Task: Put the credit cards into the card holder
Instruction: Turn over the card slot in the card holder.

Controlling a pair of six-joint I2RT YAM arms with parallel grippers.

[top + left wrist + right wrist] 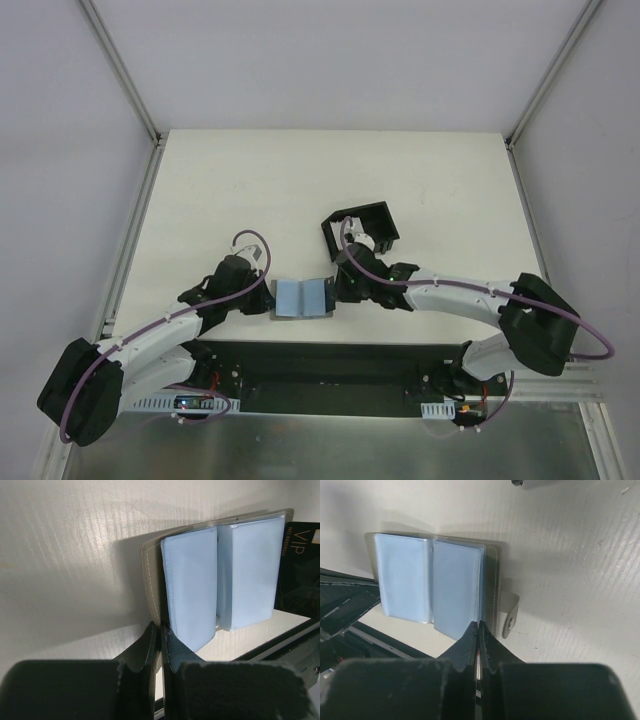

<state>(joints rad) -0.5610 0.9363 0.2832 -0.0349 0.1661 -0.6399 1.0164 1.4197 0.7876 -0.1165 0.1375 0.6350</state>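
The grey wallet [300, 297] lies open near the table's front edge, showing light blue sleeves [192, 585]. My left gripper [268, 296] is shut on the wallet's left grey cover [151, 580], with its jaws [161, 627] pinched on the cover's edge. My right gripper [337, 290] is shut at the wallet's right side, between the sleeves [455, 585] and the cover. A thin card edge shows between its fingers [478, 626]. A dark credit card [301, 575] with gold VIP lettering sticks out past the wallet's right edge. The black open box [388, 225] stands behind the right gripper.
The wallet's snap tab [510, 615] sticks out to the right of my right fingers. The black base plate [320, 365] runs along the near edge just in front of the wallet. Metal frame rails [130, 250] border the table's sides.
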